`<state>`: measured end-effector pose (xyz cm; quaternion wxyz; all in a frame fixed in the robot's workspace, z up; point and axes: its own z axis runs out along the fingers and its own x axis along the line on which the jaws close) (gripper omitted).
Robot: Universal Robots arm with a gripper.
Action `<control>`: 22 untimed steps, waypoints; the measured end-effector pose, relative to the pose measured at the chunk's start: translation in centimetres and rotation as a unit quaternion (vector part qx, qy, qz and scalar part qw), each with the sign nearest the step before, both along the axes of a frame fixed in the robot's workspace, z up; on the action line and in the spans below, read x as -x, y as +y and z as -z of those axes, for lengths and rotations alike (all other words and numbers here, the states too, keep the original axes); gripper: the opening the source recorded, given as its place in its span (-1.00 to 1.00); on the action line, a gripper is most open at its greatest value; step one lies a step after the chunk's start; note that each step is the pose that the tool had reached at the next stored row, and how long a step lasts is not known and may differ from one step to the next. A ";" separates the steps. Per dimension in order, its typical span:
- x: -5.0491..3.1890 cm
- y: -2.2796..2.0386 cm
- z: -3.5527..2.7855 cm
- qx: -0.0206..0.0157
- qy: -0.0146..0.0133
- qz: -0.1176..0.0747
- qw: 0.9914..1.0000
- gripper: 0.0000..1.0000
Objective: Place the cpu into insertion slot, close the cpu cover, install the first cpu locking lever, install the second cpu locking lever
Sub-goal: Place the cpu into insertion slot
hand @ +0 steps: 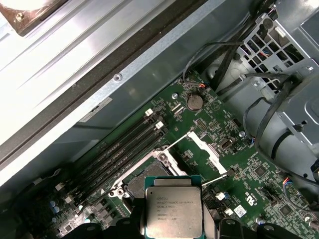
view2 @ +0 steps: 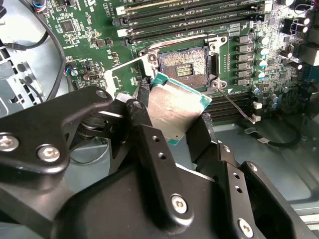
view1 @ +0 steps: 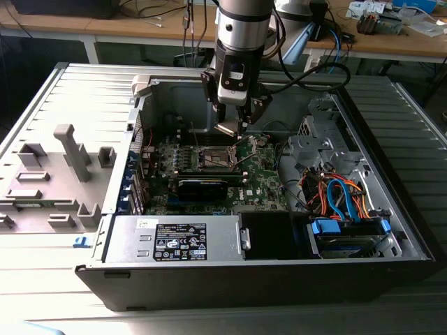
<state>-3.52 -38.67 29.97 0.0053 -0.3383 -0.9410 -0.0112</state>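
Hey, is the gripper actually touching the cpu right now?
Touching. In the second wrist view the gripper has its two black fingers pressed against opposite edges of the cpu, clamping it between them.

**Clear Drop to the Socket, Clutter on the Flanks**

The insertion slot lies uncovered, with open air between it and the cpu clamped in the gripper. The cpu cover stands swung open along one edge, the thin locking levers unhooked beside it. Memory slots line another edge. A drive cage and bundled cables crowd the exterior view's right.
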 end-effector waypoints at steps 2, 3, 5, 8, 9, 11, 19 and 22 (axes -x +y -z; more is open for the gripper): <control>0.00 0.00 0.00 0.000 0.000 0.001 1.000 0.09; 0.00 0.00 0.00 0.000 0.000 0.001 1.000 0.09; 0.00 0.00 0.01 0.000 0.000 0.002 1.000 0.09; 0.00 0.00 0.01 0.000 0.000 0.004 1.000 0.09; 0.00 0.00 0.01 0.000 0.000 0.004 1.000 0.09; 0.00 0.00 0.01 0.000 0.000 0.006 1.000 0.09; 0.00 0.00 0.01 0.000 0.000 0.013 1.000 0.09; 0.00 0.00 0.01 0.000 0.000 0.015 1.000 0.09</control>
